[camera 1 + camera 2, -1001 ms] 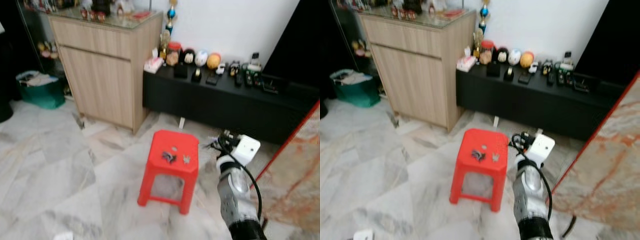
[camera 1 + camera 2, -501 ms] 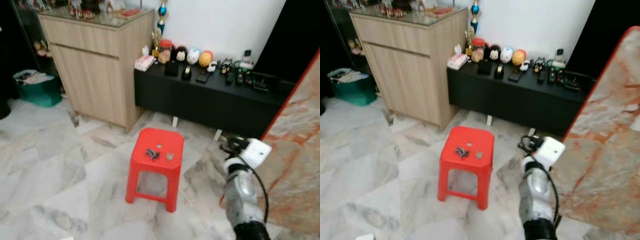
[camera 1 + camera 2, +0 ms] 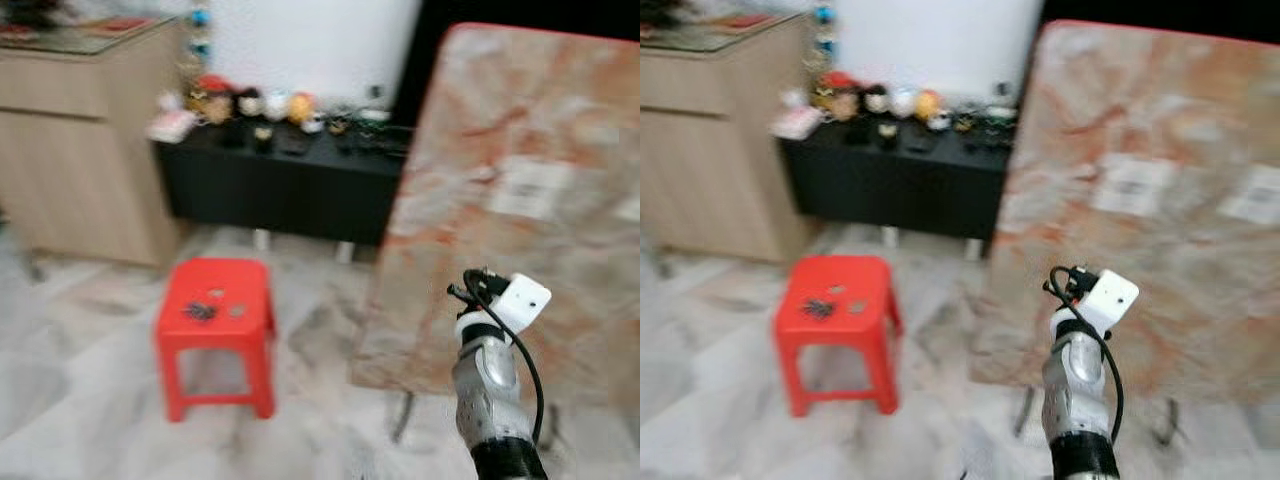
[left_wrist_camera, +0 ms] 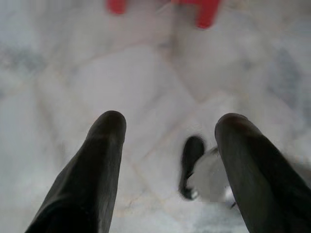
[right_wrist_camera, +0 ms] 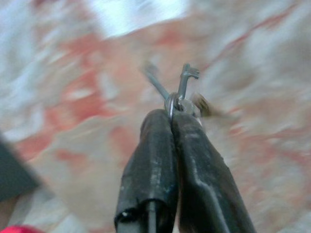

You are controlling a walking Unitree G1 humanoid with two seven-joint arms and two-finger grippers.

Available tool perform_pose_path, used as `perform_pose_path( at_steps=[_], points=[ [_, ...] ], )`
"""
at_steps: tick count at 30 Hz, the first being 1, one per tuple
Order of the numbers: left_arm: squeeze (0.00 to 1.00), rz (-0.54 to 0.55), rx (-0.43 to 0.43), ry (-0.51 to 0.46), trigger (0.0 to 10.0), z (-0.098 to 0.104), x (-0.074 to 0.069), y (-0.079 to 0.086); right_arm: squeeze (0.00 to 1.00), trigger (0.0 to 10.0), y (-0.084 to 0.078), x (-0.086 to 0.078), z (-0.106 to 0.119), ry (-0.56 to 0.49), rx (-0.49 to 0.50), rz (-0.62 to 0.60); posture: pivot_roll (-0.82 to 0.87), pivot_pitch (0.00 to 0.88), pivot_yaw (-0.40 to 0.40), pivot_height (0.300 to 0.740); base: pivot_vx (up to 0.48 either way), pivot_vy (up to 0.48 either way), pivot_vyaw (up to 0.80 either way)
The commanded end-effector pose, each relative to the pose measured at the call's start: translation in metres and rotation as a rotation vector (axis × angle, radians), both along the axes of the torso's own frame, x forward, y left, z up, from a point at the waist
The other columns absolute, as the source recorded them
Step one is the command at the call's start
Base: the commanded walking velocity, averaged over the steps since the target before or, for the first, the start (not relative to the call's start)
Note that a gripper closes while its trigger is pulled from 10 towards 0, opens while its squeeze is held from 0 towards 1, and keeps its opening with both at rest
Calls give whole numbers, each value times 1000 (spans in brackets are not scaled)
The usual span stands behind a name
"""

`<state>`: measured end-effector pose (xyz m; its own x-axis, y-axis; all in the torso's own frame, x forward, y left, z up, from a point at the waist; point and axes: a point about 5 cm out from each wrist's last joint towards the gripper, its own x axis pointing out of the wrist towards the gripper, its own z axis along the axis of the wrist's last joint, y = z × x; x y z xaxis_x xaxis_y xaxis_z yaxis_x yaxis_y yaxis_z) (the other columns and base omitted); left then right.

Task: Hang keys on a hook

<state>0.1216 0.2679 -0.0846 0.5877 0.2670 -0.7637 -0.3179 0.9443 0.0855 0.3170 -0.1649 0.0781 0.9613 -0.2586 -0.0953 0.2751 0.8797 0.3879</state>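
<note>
The right gripper (image 5: 172, 116) is pinching one key ring with three keys (image 5: 182, 90); the left gripper (image 4: 167, 128) is hanging wide open above the floor (image 4: 146, 73).

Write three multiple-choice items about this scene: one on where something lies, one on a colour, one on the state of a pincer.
1. Where do the dark small items lie?
A. on the stool's seat
B. on the floor
C. on the wooden cabinet

2. What colour is the stool?
A. blue
B. red
C. white

3. In what state is the right pincer?
A. open and empty
B. shut on a cloth
C. shut on the keys

Answers: 1 A, they rest on the seat top. 2 B, the whole stool is red. 3 C, the right wrist view shows the fingers pressed together at the key ring.
</note>
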Motion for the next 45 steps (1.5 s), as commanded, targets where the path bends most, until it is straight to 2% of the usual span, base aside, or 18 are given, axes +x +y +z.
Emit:
perform_pose_path(
  at_steps=[1,5,10,12,15,16,17,20,25,27,30,32,33,34,36,37,41,45],
  points=[
    [0,0,-22,36,10000,-6,-9,-10,0,10000,-4,4,6,-17,-19,-12,65,0,-91,740,0,0,0],
    [0,-2,-36,46,10000,-8,-13,-13,0,10000,-3,6,8,-21,-49,-4,63,0,-89,740,0,0,0],
    [0,-4,-37,53,10000,-9,-9,-18,0,10000,-2,13,14,-34,-41,6,63,0,-90,740,0,0,0],
    [0,-1,-37,55,10000,-9,-9,-18,0,10000,7,18,18,-49,-70,83,67,0,-93,740,0,0,0],
    [0,1,-41,58,10000,-10,-6,-23,0,10000,19,20,19,-51,-131,186,70,0,-95,740,0,0,0],
    [0,3,-41,58,10000,-10,-3,-25,0,10000,22,20,18,-39,-216,211,74,0,-97,740,0,0,0],
    [0,3,-41,58,10000,-10,-3,-25,0,10000,22,20,18,-39,-216,211,74,0,-97,740,0,0,0],
    [0,1,-40,59,10000,-11,0,-29,0,10000,23,19,17,-39,-309,201,76,0,-95,740,0,0,0],
    [0,2,-38,64,10000,-11,-1,-28,0,10000,24,20,13,9,-321,193,75,0,-94,740,0,0,0],
    [0,5,-39,61,10000,-11,-1,-28,0,10000,27,20,10,19,-241,204,76,0,-95,740,0,0,0],
    [0,14,-42,60,10000,-11,-3,-28,0,10000,31,17,6,36,-268,242,76,0,-96,740,0,0,0],
    [0,10,-39,75,10000,-12,-5,-28,0,10000,32,10,-7,123,-278,259,73,0,-95,740,0,0,0],
    [0,10,-39,75,10000,-12,-5,-28,0,10000,32,10,-7,123,-278,259,73,0,-95,740,0,0,0],
    [0,2,-38,76,10000,-11,-1,-27,0,10000,29,6,-15,182,-168,228,71,0,-94,740,0,0,0],
    [0,2,-37,74,10000,-10,1,-26,0,10000,26,4,-17,196,-97,203,65,0,-91,740,0,0,0],
    [0,2,-36,73,10000,-10,1,-25,0,10000,25,3,-16,191,-98,200,62,0,-90,740,0,0,0],
    [0,5,-18,82,10000,-9,1,-21,0,10000,20,-4,-11,148,-255,249,63,0,-90,740,0,0,0],
    [0,11,-11,74,10000,-6,4,-14,0,10000,20,-14,-8,121,-309,292,65,0,-95,740,0,0,0]
  ],
)
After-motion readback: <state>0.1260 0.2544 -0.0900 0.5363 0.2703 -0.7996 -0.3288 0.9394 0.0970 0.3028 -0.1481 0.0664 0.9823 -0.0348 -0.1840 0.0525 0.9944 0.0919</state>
